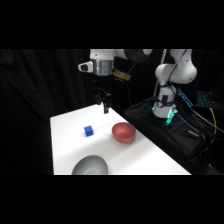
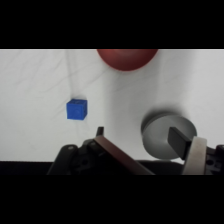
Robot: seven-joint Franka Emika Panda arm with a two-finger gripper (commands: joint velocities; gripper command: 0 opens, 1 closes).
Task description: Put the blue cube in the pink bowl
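On the white table I see the blue cube resting free, left of the pink bowl and apart from it. Above the table's far edge I have the gripper raised, holding nothing, fingers spread wide. Nearest the camera, the grey bowl sits at the front edge.

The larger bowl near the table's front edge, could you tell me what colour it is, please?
Grey. The larger bowl shows best in the wrist view.
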